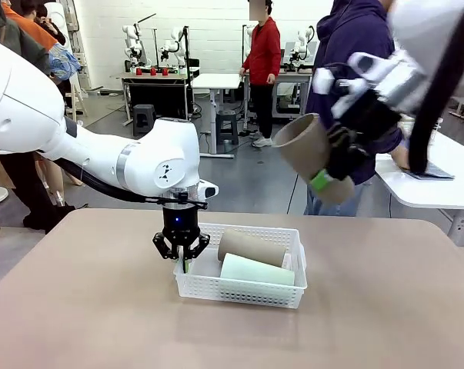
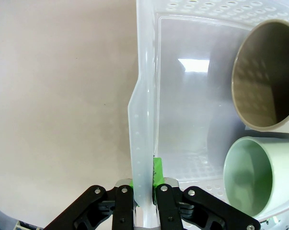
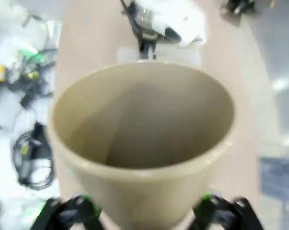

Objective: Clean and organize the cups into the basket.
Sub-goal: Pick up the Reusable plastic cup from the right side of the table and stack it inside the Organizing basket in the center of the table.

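Observation:
The white mesh basket sits mid-table. My left gripper points down and is shut on its left wall. In the left wrist view the green pads of the left gripper pinch that thin basket wall. Two cups lie on their sides inside: a brown-tan cup at the back and a mint green cup in front. Their open mouths, brown and mint, face the gripped wall. High at the right, my right gripper is shut on another brown-tan cup, tilted with its mouth to the left. That held cup sits between the fingers of the right gripper.
The tan table is bare around the basket. A person in a dark hoodie stands at the far right side by a white side table. Cables and tools lie on the floor beside the table.

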Controlling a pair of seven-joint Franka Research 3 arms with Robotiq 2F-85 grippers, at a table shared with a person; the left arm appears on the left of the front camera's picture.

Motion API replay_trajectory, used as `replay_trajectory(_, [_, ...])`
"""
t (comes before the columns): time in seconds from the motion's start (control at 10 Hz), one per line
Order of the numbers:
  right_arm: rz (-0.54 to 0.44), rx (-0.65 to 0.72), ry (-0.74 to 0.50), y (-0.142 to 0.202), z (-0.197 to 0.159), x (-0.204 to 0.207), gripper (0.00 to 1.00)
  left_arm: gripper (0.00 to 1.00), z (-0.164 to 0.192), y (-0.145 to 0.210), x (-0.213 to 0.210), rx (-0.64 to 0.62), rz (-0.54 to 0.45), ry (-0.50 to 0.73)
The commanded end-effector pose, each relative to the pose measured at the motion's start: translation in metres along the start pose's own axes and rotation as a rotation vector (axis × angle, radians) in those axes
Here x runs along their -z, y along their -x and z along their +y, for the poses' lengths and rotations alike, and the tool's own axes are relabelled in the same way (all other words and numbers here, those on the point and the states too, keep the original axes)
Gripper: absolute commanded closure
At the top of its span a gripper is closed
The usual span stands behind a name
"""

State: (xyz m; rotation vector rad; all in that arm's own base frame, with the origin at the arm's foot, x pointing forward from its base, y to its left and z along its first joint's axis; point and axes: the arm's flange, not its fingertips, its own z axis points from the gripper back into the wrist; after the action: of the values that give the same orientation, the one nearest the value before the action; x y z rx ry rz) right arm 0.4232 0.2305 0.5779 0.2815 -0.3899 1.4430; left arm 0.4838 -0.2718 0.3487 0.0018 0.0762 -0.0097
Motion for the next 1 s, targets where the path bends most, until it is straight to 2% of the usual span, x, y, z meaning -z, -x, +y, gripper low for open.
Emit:
replay_trajectory(0.0, [0.300,0.079,-0.219,-0.031,-0.040,0.025,0.18,1.00,0.001,0.000,-0.002,-0.001,-0.006,0.001])
replay_trajectory(0.1, [0.339,0.086,-0.264,-0.044,-0.045,0.043,0.18,1.00,0.001,0.000,-0.002,-0.001,-0.006,0.001])
replay_trajectory(0.5, [0.372,0.015,-0.330,-0.066,-0.052,0.108,0.18,1.00,0.001,0.000,-0.002,-0.001,-0.006,0.001])
replay_trajectory(0.7, [0.385,0.000,-0.304,-0.061,-0.056,0.138,0.18,1.00,0.001,0.000,-0.002,-0.001,-0.006,0.001])
replay_trajectory(0.9, [0.372,-0.046,-0.242,-0.051,-0.046,0.165,0.18,1.00,0.001,0.000,-0.002,-0.001,-0.006,0.001])
